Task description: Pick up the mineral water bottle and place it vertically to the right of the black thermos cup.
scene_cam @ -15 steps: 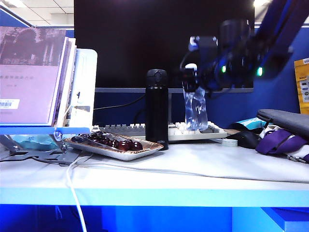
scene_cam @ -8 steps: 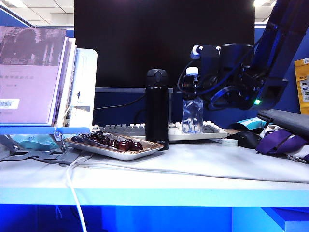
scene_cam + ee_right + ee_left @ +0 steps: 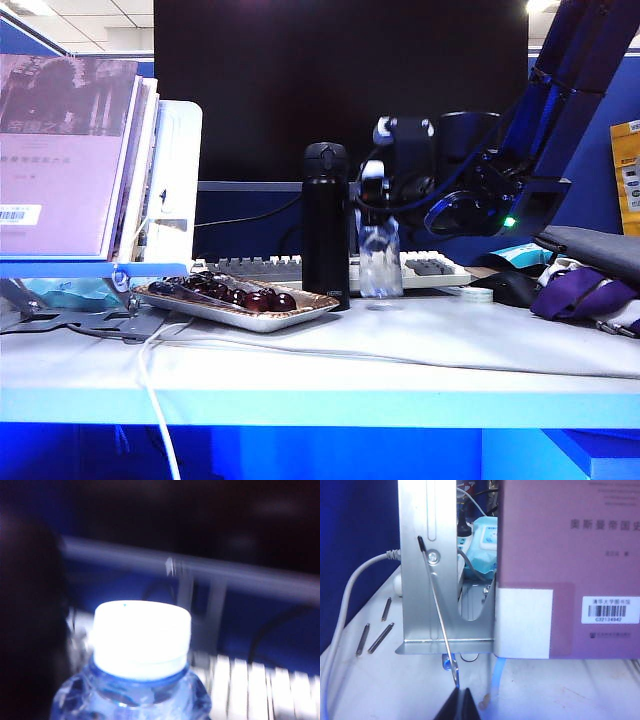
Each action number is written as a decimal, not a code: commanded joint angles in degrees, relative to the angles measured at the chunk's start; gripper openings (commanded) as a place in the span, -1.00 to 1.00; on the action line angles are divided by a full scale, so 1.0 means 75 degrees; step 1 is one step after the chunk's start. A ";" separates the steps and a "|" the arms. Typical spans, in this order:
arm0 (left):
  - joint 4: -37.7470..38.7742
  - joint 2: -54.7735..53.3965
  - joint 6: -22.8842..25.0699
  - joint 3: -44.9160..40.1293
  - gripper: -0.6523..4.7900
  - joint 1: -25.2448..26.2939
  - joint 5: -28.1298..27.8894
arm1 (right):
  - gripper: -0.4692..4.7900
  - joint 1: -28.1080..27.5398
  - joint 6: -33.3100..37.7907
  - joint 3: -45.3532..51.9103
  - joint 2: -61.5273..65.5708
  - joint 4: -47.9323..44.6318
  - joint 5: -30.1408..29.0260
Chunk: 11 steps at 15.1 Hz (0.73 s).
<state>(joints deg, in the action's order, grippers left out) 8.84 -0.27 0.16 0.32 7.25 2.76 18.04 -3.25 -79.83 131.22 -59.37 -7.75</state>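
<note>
Mineral water bottle (image 3: 379, 262) sits upright in your right tool (image 3: 385, 190), pinched near the neck, base just above the tabletop (image 3: 420, 345), just right of the black thermos cup (image 3: 325, 225). Left tool (image 3: 456, 706) is pressed together, parked by the book stand (image 3: 427, 570). Keyboard (image 3: 432, 268) close behind; tray (image 3: 240, 305) left. White cap (image 3: 141, 637), clear ridged body.
</note>
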 commanded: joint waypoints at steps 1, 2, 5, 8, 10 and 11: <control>0.0093 0.0023 -0.0023 0.0000 -0.78 0.0003 0.0003 | -0.17 0.0000 0.0029 -0.0140 0.0047 -0.0189 -0.0012; 0.0093 0.0023 -0.0023 0.0000 -0.78 0.0003 0.0000 | -0.17 -0.0003 0.0029 -0.0140 0.0093 -0.0286 -0.0012; 0.0093 0.0023 -0.0023 0.0000 -0.78 0.0003 0.0000 | -0.17 -0.0009 0.0029 -0.0341 0.0286 -0.0624 0.0012; 0.0093 0.0023 -0.0023 0.0000 -0.78 0.0003 0.0003 | -0.17 -0.0009 0.0029 -0.0618 0.0525 -0.0653 0.0035; 0.0093 0.0023 -0.0023 0.0000 -0.78 0.0003 0.0003 | -0.14 -0.0009 0.0032 -0.0618 0.0525 -0.0647 0.0032; 0.0093 0.0023 -0.0023 0.0000 -0.78 0.0003 0.0003 | 0.22 -0.0009 0.0035 -0.0618 0.0525 -0.0650 0.0035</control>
<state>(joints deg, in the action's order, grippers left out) 8.82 -0.27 0.16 0.32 7.25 2.76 17.96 -3.25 -83.90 135.59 -60.82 -7.55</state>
